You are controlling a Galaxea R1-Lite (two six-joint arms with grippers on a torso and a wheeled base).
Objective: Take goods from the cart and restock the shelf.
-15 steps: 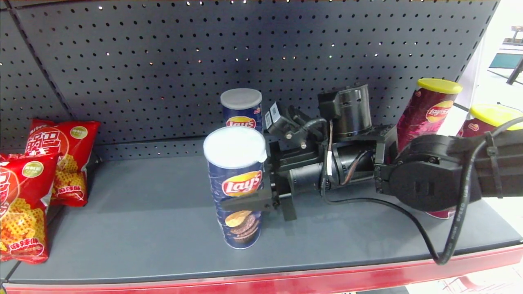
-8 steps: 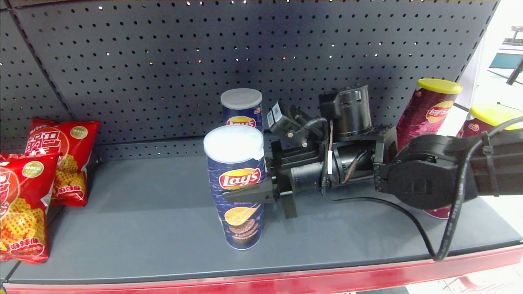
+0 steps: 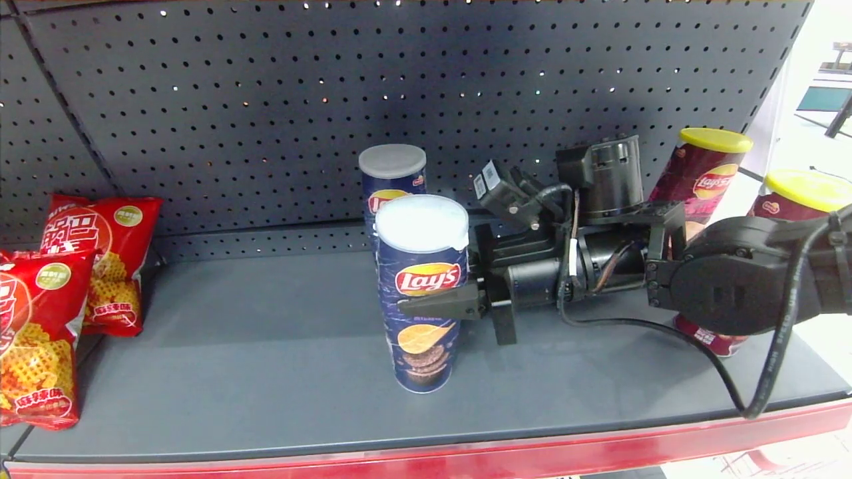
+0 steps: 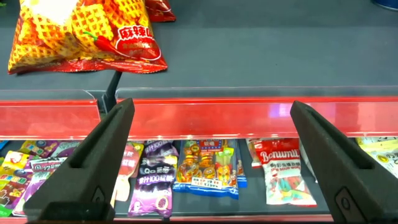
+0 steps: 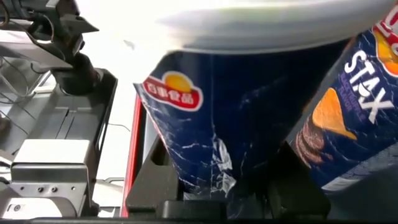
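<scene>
- The shelf (image 3: 233, 372) carries our can (image 3: 421, 266) upright; seated or hovering, we cannot tell.
- Our right gripper (image 3: 423, 293) clamps its middle; a skewed release may topple it.
- Our left gripper (image 4: 211, 109) hangs spread, empty.
- The rear can (image 3: 391, 173), just behind, could be knocked.
</scene>
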